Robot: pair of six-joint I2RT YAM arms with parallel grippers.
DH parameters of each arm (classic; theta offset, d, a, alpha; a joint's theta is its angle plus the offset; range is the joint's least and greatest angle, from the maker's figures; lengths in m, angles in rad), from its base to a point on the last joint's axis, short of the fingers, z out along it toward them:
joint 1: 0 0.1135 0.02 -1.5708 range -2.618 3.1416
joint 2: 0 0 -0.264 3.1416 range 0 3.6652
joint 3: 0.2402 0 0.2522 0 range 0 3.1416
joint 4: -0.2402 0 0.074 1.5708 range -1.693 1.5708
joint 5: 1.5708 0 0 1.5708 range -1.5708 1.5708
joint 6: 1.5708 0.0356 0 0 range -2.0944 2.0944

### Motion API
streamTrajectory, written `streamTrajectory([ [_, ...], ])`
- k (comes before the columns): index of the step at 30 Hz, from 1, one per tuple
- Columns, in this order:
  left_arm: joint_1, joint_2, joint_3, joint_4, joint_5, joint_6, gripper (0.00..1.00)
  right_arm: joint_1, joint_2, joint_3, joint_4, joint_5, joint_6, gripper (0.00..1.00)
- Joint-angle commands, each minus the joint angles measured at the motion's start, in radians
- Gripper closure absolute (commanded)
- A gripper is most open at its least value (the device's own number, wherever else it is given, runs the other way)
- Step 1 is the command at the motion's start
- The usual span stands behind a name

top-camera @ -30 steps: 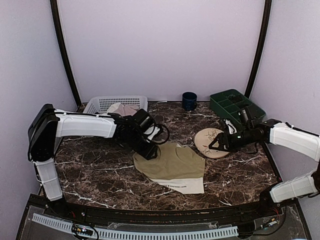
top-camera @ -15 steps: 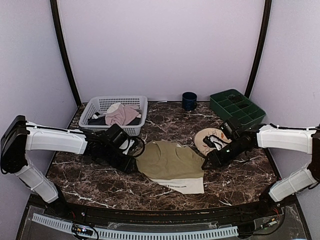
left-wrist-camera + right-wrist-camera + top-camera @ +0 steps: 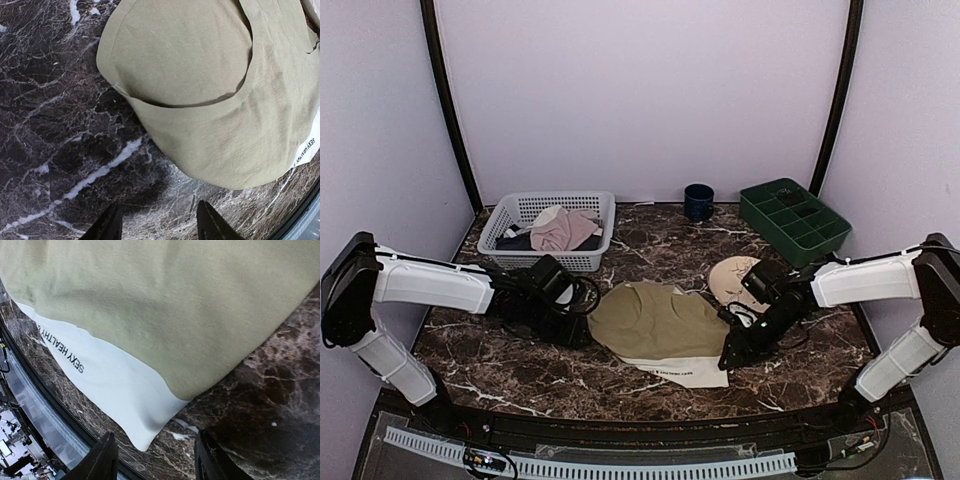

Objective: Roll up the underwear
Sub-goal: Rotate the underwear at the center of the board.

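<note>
The olive-khaki underwear (image 3: 660, 325) lies flat mid-table, its cream waistband (image 3: 685, 370) with dark lettering toward the near edge. It fills the left wrist view (image 3: 210, 95) and the right wrist view (image 3: 165, 305), where the waistband corner (image 3: 135, 410) lies just ahead of the fingers. My left gripper (image 3: 575, 330) is open and empty, low at the cloth's left edge, its fingertips (image 3: 112, 225) over bare marble. My right gripper (image 3: 732, 352) is open and empty, low beside the waistband's right corner.
A white basket (image 3: 510, 215) at back left holds pale pink and dark grey garments. A round plate (image 3: 732, 275) lies right of the underwear, partly behind my right arm. A dark blue mug (image 3: 698, 201) and a green divided tray (image 3: 792, 218) stand at the back.
My left gripper has drawn back left; the cloth's left part now lies flat. My right gripper has moved down and nearer, to the waistband's right corner.
</note>
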Motion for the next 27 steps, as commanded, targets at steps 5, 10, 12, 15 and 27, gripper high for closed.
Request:
streamTrajectory([
  [5,0.013,0.09,0.084,-0.016,-0.006,-0.046,0.46,0.025,0.127,0.028,0.1,-0.046,0.002,0.61],
  [10,0.016,0.204,0.181,0.002,0.016,-0.013,0.48,0.037,0.244,0.076,0.094,-0.121,-0.072,0.82],
  [12,0.017,0.253,0.241,0.002,0.019,0.02,0.55,0.061,0.276,0.1,0.09,-0.165,-0.109,0.91],
  [15,0.021,0.33,0.355,0.037,0.011,0.091,0.72,0.119,0.279,0.136,0.091,-0.231,-0.156,0.97],
  [27,-0.043,0.551,0.895,-0.178,-0.057,0.339,0.64,-0.001,-0.09,0.086,0.069,-0.159,-0.043,0.45],
])
